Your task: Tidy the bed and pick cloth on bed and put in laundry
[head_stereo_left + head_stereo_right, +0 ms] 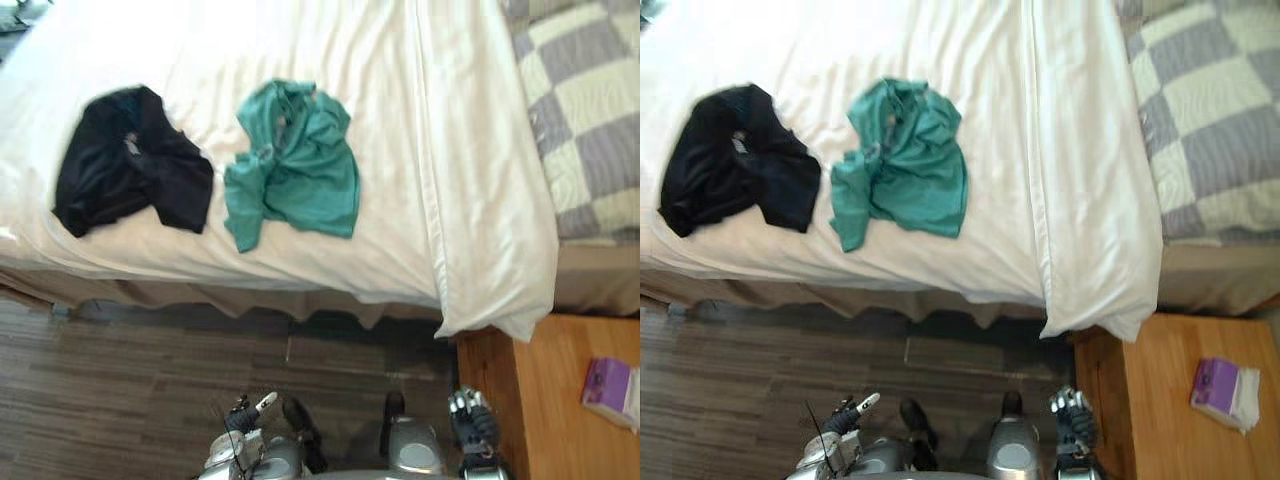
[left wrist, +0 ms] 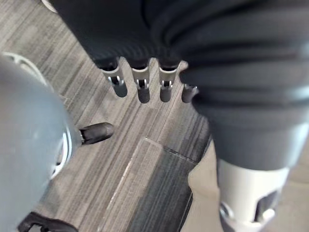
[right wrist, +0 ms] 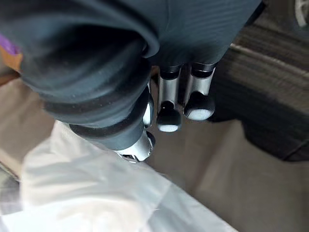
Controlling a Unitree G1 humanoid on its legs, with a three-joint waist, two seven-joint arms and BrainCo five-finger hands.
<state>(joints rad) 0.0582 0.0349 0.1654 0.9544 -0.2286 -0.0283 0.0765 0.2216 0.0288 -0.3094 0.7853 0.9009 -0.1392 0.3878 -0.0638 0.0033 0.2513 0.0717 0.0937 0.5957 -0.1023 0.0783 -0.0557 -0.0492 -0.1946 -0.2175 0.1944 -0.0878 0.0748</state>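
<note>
Black cloth [image 1: 130, 165] lies crumpled on the left of the white bed sheet [image 1: 420, 120], with the teal cloth [image 1: 295, 165] just beside it. Low over the floor, the left hand [image 1: 245, 413] hangs with its fingers straight and empty. The right hand [image 1: 472, 418], fingers relaxed, holds nothing beside the wooden nightstand [image 1: 560, 400].

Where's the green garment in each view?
Left eye view: green garment centre-left, right of the black garment.
Right eye view: green garment again, nearer the picture's left.
Left wrist view: left hand over floor.
Right wrist view: right hand beside what looks like the duvet corner.
Landmark: duvet corner hanging over the floor.
</note>
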